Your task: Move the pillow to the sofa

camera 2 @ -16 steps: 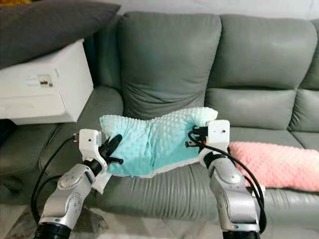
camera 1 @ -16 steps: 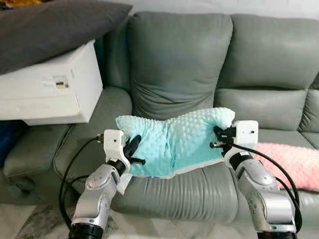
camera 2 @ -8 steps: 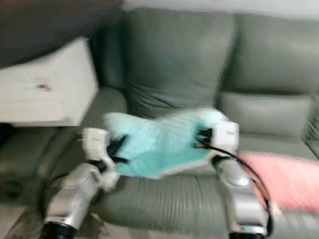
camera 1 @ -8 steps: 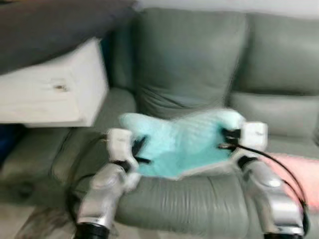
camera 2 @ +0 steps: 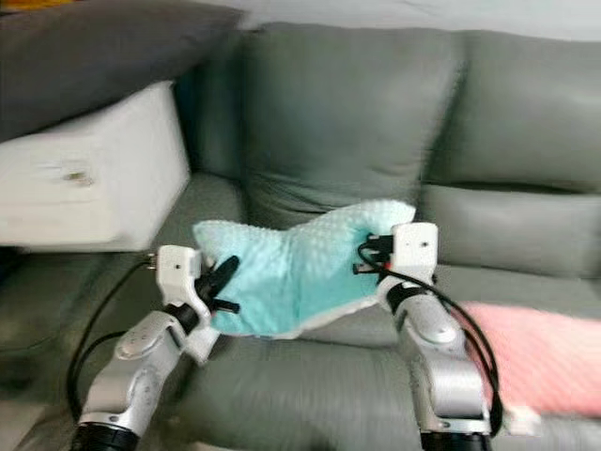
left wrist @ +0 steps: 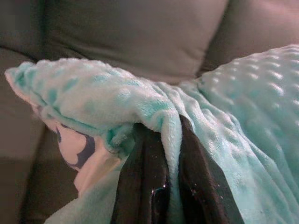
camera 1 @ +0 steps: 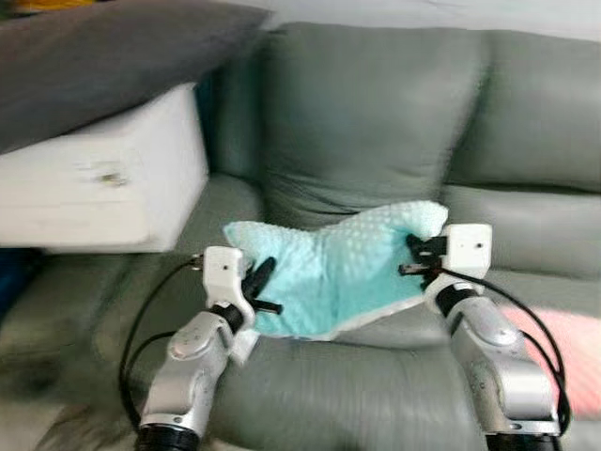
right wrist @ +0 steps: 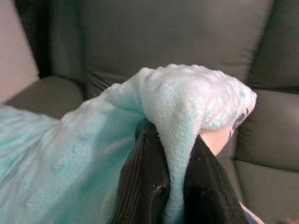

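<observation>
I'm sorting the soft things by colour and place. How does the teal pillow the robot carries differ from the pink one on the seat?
The teal pillow is mint green with a dotted nap; the pink pillow is pink, too blurred for texture. The teal pillow hangs in the air, pinched at either end by the left gripper and right gripper; the pink pillow lies flat on the sofa seat, to the robot's right, untouched. Both look soft.

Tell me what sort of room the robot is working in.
Most likely a home living room. A large grey-green leather sofa spans the view, with a pink cushion on its seat and a white box on its left end. Both grippers hold a mint pillow above it.
</observation>
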You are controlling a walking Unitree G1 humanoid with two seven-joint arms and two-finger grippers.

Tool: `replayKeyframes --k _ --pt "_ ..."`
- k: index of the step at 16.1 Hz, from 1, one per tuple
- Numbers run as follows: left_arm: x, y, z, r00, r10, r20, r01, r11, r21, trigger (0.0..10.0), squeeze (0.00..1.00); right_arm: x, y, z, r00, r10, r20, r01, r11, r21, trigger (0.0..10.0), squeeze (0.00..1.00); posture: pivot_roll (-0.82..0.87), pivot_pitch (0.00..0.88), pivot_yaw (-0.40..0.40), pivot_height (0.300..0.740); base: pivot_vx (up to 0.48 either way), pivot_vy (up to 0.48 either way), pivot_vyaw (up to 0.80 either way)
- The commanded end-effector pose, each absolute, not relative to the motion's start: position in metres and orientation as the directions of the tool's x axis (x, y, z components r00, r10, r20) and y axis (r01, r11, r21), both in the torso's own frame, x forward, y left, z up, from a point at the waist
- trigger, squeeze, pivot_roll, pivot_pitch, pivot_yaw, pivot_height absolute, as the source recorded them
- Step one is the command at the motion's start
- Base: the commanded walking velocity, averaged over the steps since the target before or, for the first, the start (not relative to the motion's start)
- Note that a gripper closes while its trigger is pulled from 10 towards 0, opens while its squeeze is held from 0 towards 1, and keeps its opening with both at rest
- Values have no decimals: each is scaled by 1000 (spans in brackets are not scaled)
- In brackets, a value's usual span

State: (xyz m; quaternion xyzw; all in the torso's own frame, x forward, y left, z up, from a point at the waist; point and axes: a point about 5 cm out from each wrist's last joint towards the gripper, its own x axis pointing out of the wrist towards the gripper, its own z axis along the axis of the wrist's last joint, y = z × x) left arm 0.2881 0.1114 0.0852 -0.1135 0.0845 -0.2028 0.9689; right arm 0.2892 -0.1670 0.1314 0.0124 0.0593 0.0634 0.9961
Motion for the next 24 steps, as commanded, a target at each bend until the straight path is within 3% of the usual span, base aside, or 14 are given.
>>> replayKeyframes --k 1,15,18,24 --pt "289 110 91 901 -422 -98 389 887 -249 10000 0 290 -166 135 987 127 -103 -124 992 36 10000 0 -196 24 -11 740 0 0 -781" --pt "290 112 86 893 -434 -117 399 885 -238 10000 0 289 -160 130 983 137 -120 -131 990 54 10000 0 -179 21 -15 740 0 0 -771" --pt "296 114 76 889 -436 -138 403 889 -215 10000 0 290 -159 121 981 114 -158 -111 993 26 10000 0 -173 32 -15 740 0 0 0" --pt "291 111 54 864 -460 -206 424 884 -197 10000 0 280 -181 104 967 -64 -247 74 997 32 10000 0 -190 118 8 740 0 0 0"
